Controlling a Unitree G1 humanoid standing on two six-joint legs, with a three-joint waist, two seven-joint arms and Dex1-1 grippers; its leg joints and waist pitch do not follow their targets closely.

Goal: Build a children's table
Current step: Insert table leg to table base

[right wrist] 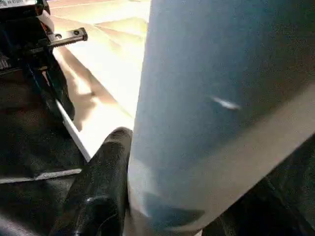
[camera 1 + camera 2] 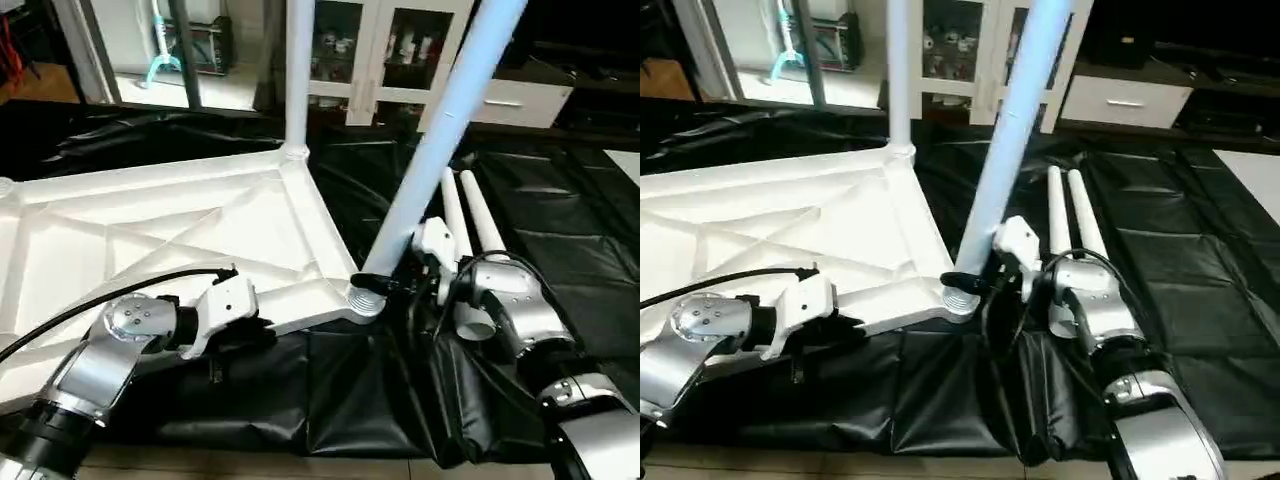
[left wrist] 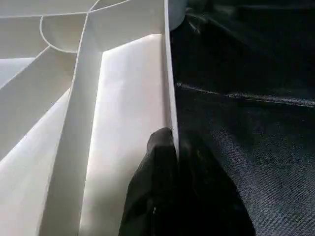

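Note:
The white tabletop [image 2: 150, 230] lies upside down on a black sheet, its ribs facing up. One white leg [image 2: 298, 70] stands upright in the far corner socket. A second leg [image 2: 440, 130] leans to the right, its ribbed end sitting at the near right corner socket [image 2: 365, 300]. My right gripper [image 2: 385, 275] is shut on this leaning leg just above the socket; a black finger [image 1: 98, 187] presses its side. My left gripper [image 3: 172, 140] is shut on the tabletop's near rim, one finger on each side of the wall. Two more legs [image 2: 470, 215] lie side by side on the sheet behind my right arm.
The black sheet [image 2: 560, 260] covers the floor around the tabletop and bunches in folds at the near edge. White cabinets with glass doors [image 2: 390, 50] stand at the back. Bare floor [image 2: 250, 465] shows along the near edge.

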